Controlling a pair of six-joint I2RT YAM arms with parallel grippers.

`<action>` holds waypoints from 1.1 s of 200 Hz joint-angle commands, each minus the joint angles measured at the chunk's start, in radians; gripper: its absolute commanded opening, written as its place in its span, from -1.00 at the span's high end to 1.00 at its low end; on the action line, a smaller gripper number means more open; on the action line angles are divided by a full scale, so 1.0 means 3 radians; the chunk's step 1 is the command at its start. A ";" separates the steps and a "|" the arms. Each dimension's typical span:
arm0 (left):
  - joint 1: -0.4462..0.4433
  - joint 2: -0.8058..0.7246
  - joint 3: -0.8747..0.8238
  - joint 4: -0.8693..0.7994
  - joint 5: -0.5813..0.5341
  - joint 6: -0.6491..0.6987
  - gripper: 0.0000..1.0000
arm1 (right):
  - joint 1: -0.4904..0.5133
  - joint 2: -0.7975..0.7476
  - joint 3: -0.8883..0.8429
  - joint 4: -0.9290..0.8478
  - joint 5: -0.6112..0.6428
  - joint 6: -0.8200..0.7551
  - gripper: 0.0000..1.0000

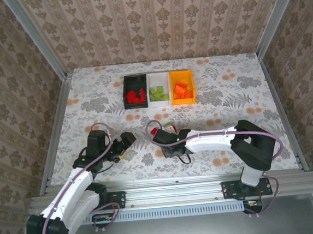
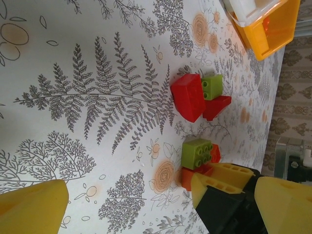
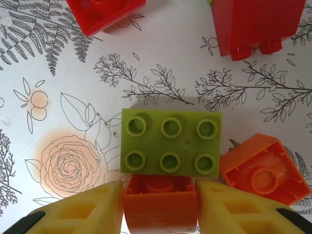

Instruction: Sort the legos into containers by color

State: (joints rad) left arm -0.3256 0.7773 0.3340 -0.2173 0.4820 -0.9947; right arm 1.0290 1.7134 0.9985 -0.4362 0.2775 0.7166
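Floral surface [image 1: 89, 101], near the arms: right pincer [image 3: 160, 195] closed around orange brick [image 3: 160, 204], left pincer [image 1: 129, 139] wide open and empty; lime brick [image 3: 170, 148] touches the held one, so lifting may drag it or twist the grip.

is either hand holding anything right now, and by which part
The right hand clamps the orange brick between its fingers, by its two opposite side walls; the left hand is open and holds nothing.
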 commanded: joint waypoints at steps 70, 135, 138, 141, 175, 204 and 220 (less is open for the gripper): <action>0.0082 -0.0003 0.0068 -0.0115 0.0049 0.0116 -1.00 | 0.0052 -0.0441 0.0041 -0.0302 0.0208 -0.0142 0.38; 0.0303 0.0072 0.0181 -0.0128 0.0209 0.0241 -1.00 | -0.0216 -0.0806 0.0319 -0.0563 0.0394 -0.0542 0.37; 0.0329 0.0081 0.0196 -0.0140 0.0224 0.0259 -1.00 | -0.0253 -0.0811 0.0344 -0.0562 0.0394 -0.0571 0.37; 0.0348 0.0087 0.0204 -0.0151 0.0239 0.0277 -0.99 | -0.0296 -0.0813 0.0364 -0.0561 0.0388 -0.0601 0.37; 0.0681 0.0149 0.0257 -0.0192 0.0500 0.0411 -1.00 | -0.0848 -0.0699 0.0669 -0.0399 0.0138 -0.0857 0.37; 0.0931 0.0165 0.0217 -0.0215 0.0762 0.0476 -1.00 | -0.1136 -0.0441 0.0978 -0.0348 0.0057 -0.1030 0.37; 0.1013 0.0164 0.0202 -0.0259 0.0828 0.0545 -1.00 | -0.1315 -0.0263 0.1126 -0.0223 -0.0017 -0.1071 0.37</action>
State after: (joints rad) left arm -0.0528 0.8249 0.3832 -0.2592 0.6460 -0.8890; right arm 0.6884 1.5543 1.2678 -0.5411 0.3210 0.4603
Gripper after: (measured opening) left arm 0.997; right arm 0.314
